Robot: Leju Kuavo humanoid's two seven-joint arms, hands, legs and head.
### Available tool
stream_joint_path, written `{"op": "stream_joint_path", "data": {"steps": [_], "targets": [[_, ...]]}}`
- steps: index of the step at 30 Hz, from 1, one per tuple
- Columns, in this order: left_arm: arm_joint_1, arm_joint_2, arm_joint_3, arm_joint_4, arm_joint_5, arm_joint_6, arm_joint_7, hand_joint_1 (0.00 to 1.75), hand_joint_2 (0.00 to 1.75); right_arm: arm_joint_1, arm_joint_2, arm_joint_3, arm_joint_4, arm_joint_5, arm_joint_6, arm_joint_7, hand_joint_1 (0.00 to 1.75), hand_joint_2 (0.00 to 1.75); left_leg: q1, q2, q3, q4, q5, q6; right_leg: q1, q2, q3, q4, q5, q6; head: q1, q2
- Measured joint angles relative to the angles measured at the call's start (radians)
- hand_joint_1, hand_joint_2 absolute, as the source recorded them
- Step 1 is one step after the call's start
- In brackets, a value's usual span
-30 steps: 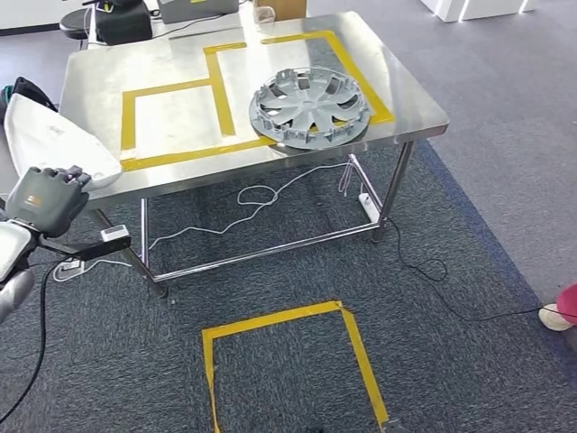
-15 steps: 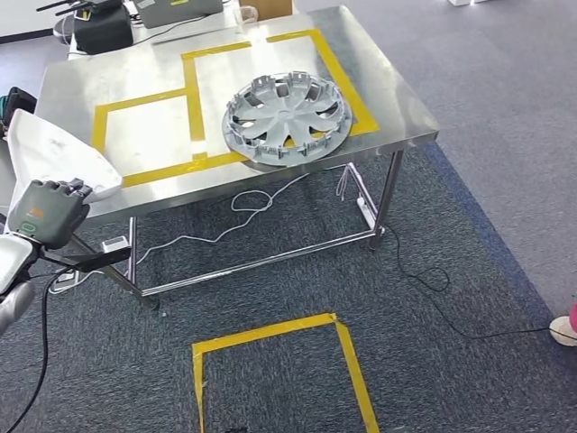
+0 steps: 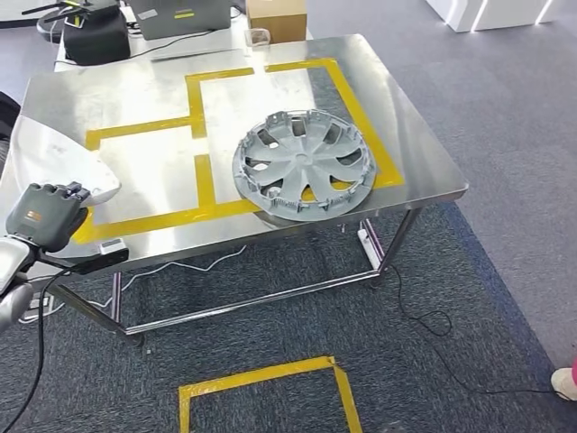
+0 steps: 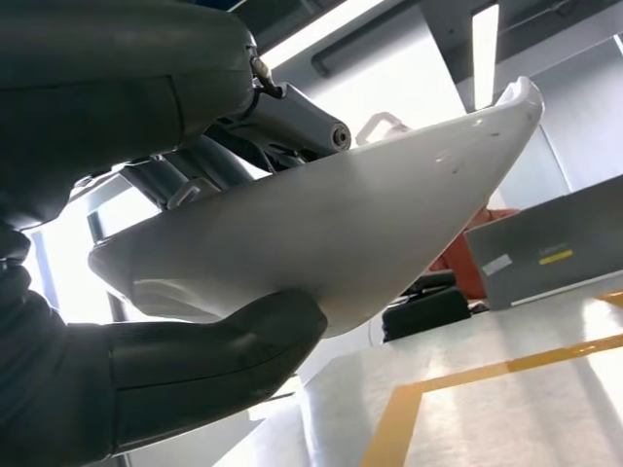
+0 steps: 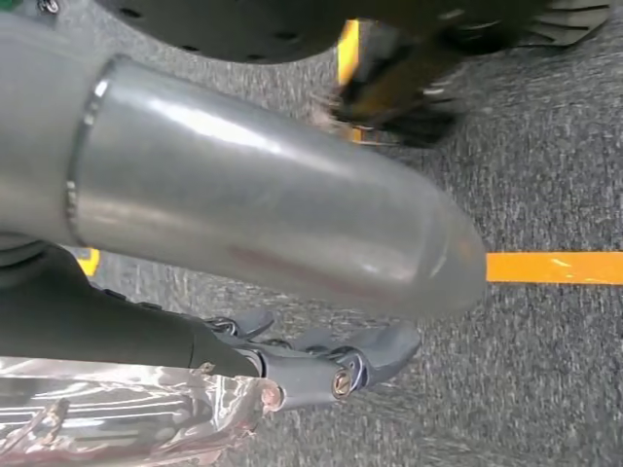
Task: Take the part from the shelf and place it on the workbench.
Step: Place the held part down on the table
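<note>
The robot's left hand point(image 3: 42, 216) grips a white curved part point(image 3: 58, 162), thumb under it and fingers point(image 4: 220, 126) over its top in the left wrist view; the part juts out over the near left corner of the steel surface point(image 3: 422, 153), though I cannot tell whether it touches the metal; a grey wheel cover point(image 3: 303, 164) lies flat near the front edge, overlapping the yellow tape outline point(image 3: 197, 99); at the far side stand a cardboard box point(image 3: 276, 18) and a dark bag point(image 3: 96, 38); the right hand point(image 5: 323, 365) hangs over grey carpet point(image 3: 476, 271), its fingers loosely extended and holding nothing; a yellow tape square point(image 3: 259, 379) marks the floor in front.
</note>
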Motion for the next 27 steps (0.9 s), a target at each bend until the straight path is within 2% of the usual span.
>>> {"op": "stream_joint_path", "data": {"steps": [1, 2, 3, 5, 6, 7, 9, 11, 12, 14, 15, 16, 17, 19, 20, 21, 22, 23, 26, 27], "targets": [[0.007, 0.000, 0.003, -0.001, -0.001, 0.002, 0.001, 1.75, 1.75, 0.002, 0.000, 0.000, 0.000, 0.001, 0.000, 0.000, 0.00, 0.00, -0.002, 0.000, 0.017, 0.000, -0.015, 0.002, 0.002, 0.000, -0.023, -0.022, -0.031, -0.007, 0.002, 0.000], [0.013, 0.001, 0.007, -0.001, -0.002, 0.004, 0.001, 1.75, 1.75, 0.004, 0.000, 0.000, 0.000, 0.001, 0.000, -0.001, 0.00, 0.00, -0.005, -0.001, 0.034, 0.000, -0.029, 0.003, 0.006, 0.000, -0.038, -0.061, -0.022, -0.016, 0.003, 0.000], [0.019, 0.001, 0.010, -0.001, -0.004, 0.006, 0.002, 1.75, 1.75, 0.006, 0.000, 0.000, 0.000, 0.002, 0.000, -0.001, 0.00, 0.00, -0.008, -0.001, 0.049, 0.000, -0.042, 0.004, 0.012, 0.001, -0.045, -0.117, 0.035, -0.028, 0.005, 0.000], [0.029, 0.001, 0.012, -0.002, -0.006, 0.007, 0.003, 1.75, 1.75, 0.010, -0.002, 0.000, 0.000, 0.003, -0.001, -0.002, 0.00, 0.00, -0.015, -0.004, 0.072, 0.002, -0.066, 0.004, 0.025, 0.009, -0.046, -0.229, 0.215, -0.051, 0.005, 0.000], [0.032, 0.001, 0.013, -0.003, -0.007, 0.008, 0.003, 1.75, 1.75, 0.011, -0.002, 0.000, 0.000, 0.003, -0.001, -0.002, 0.00, 0.00, -0.016, -0.006, 0.079, 0.003, -0.076, 0.003, 0.029, 0.013, -0.040, -0.263, 0.283, -0.057, 0.004, 0.000], [0.034, 0.002, 0.014, -0.004, -0.008, 0.008, 0.003, 1.75, 1.75, 0.012, -0.003, 0.000, 0.000, 0.003, -0.002, -0.003, 0.00, 0.00, -0.017, -0.009, 0.083, 0.007, -0.082, 0.000, 0.031, 0.017, -0.033, -0.279, 0.317, -0.058, 0.004, 0.000], [0.034, 0.008, 0.021, -0.007, -0.010, 0.009, 0.003, 1.75, 1.75, 0.008, -0.001, 0.000, 0.000, 0.004, -0.002, -0.004, 0.00, 0.00, -0.018, -0.011, 0.088, 0.015, -0.094, -0.008, 0.025, 0.016, -0.015, -0.285, 0.325, -0.059, 0.005, 0.000], [0.031, 0.016, 0.030, -0.011, -0.005, 0.008, 0.002, 1.75, 1.75, 0.002, 0.000, 0.000, 0.000, 0.006, -0.003, -0.005, 0.00, 0.00, -0.016, -0.006, 0.069, 0.063, -0.124, -0.027, 0.014, 0.015, -0.002, -0.290, 0.323, -0.063, 0.003, 0.000], [0.032, 0.018, 0.034, -0.012, 0.003, 0.008, -0.002, 1.75, 1.75, 0.000, 0.000, 0.000, 0.000, 0.007, -0.003, -0.005, 0.00, 0.00, -0.010, -0.002, 0.040, 0.117, -0.151, -0.039, 0.010, 0.015, 0.004, -0.291, 0.319, -0.063, 0.001, 0.000], [0.043, 0.019, 0.042, -0.012, 0.034, 0.008, -0.017, 1.75, 1.75, -0.002, 0.000, 0.000, 0.000, 0.009, -0.004, -0.005, 0.00, 0.00, 0.008, 0.001, -0.037, 0.250, -0.205, -0.061, 0.000, 0.015, 0.011, -0.292, 0.310, -0.060, 0.001, 0.000], [0.054, 0.019, 0.047, -0.012, 0.053, 0.009, -0.027, 1.75, 1.75, -0.002, 0.000, 0.000, 0.000, 0.010, -0.005, -0.004, 0.00, 0.00, 0.016, 0.002, -0.065, 0.291, -0.215, -0.069, -0.005, 0.015, 0.015, -0.291, 0.305, -0.056, 0.000, 0.000], [0.066, 0.019, 0.055, -0.012, 0.071, 0.010, -0.037, 1.75, 1.75, 0.000, 0.000, 0.000, 0.000, 0.011, -0.006, -0.004, 0.00, 0.00, 0.024, 0.004, -0.075, 0.295, -0.202, -0.077, -0.010, 0.015, 0.021, -0.291, 0.299, -0.050, 0.000, 0.000], [0.077, 0.019, 0.063, -0.013, 0.089, 0.010, -0.046, 1.75, 1.75, 0.001, 0.001, 0.000, 0.000, 0.013, -0.007, -0.003, 0.00, 0.00, 0.032, 0.005, -0.066, 0.261, -0.171, -0.085, -0.016, 0.015, 0.027, -0.289, 0.293, -0.045, 0.000, 0.000], [0.093, 0.024, 0.084, -0.013, 0.120, 0.008, -0.066, 1.75, 1.75, 0.001, 0.001, 0.001, 0.000, 0.016, -0.008, -0.003, 0.00, 0.00, 0.045, 0.011, -0.010, 0.122, -0.082, -0.101, -0.024, 0.016, 0.041, -0.285, 0.281, -0.031, -0.001, 0.000], [0.096, 0.027, 0.094, -0.013, 0.132, 0.007, -0.075, 1.75, 1.75, 0.000, 0.001, 0.001, 0.000, 0.018, -0.009, -0.002, 0.00, 0.00, 0.049, 0.015, 0.015, 0.060, -0.060, -0.104, -0.025, 0.017, 0.044, -0.281, 0.274, -0.025, -0.003, 0.000], [0.099, 0.029, 0.104, -0.013, 0.144, 0.005, -0.085, 1.75, 1.75, -0.001, 0.001, 0.001, 0.000, 0.019, -0.010, -0.001, 0.00, 0.00, 0.051, 0.017, 0.030, 0.020, -0.049, -0.102, -0.025, 0.017, 0.045, -0.278, 0.268, -0.017, -0.005, 0.000], [0.103, 0.032, 0.112, -0.013, 0.155, 0.000, -0.093, 1.75, 1.75, -0.001, 0.001, 0.002, 0.000, 0.020, -0.012, 0.000, 0.00, 0.00, 0.051, 0.017, 0.036, 0.004, -0.047, -0.097, -0.023, 0.016, 0.042, -0.275, 0.262, -0.011, -0.006, 0.000], [0.107, 0.034, 0.121, -0.013, 0.167, -0.008, -0.102, 1.75, 1.75, -0.001, 0.001, 0.002, 0.000, 0.021, -0.013, 0.002, 0.00, 0.00, 0.050, 0.016, 0.035, 0.003, -0.050, -0.092, -0.023, 0.014, 0.039, -0.273, 0.256, -0.014, -0.006, 0.000], [0.114, 0.036, 0.144, -0.013, 0.200, -0.044, -0.120, 1.75, 1.75, -0.002, 0.001, 0.002, 0.000, 0.022, -0.016, 0.008, 0.00, 0.00, 0.048, 0.010, 0.035, 0.007, -0.043, -0.084, -0.020, 0.008, 0.040, -0.276, 0.251, -0.054, -0.004, 0.000], [0.114, 0.037, 0.150, -0.013, 0.206, -0.053, -0.123, 1.75, 1.75, -0.003, 0.001, 0.002, 0.000, 0.022, -0.016, 0.009, 0.00, 0.00, 0.046, 0.009, 0.035, 0.007, -0.044, -0.079, -0.021, 0.006, 0.043, -0.280, 0.254, -0.058, -0.004, 0.000]]}}
